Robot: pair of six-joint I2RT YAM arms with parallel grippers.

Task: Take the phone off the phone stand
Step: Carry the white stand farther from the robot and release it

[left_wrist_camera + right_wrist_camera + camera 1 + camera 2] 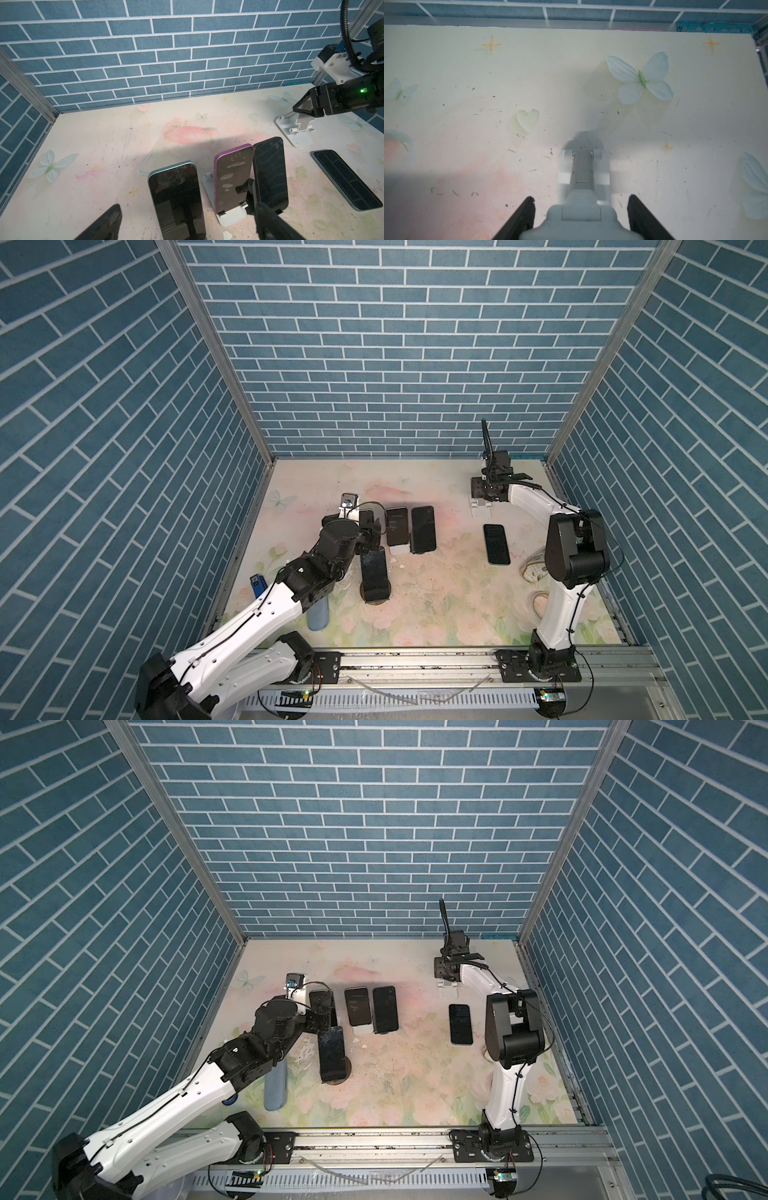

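Several dark-screened phones stand on stands left of the middle. The teal-edged phone (174, 191) leans on its stand beyond and below the fingertips of my left gripper (187, 223), which is open and touching nothing. In both top views that gripper (373, 537) hides most of the phone. Beside it stand a pink phone (232, 176) on a white stand (230, 218) and a black phone (270, 170). At the back right, my right gripper (581, 198) is shut on the head of a bare white phone stand (581, 170). A phone (496, 543) lies flat nearby.
Nearer the front, another dark phone (374, 572) leans on a round brown base (376, 599). A pale blue cylinder (318, 614) lies under the left arm. Blue brick walls close the back and both sides; a metal rail (415, 659) runs along the front.
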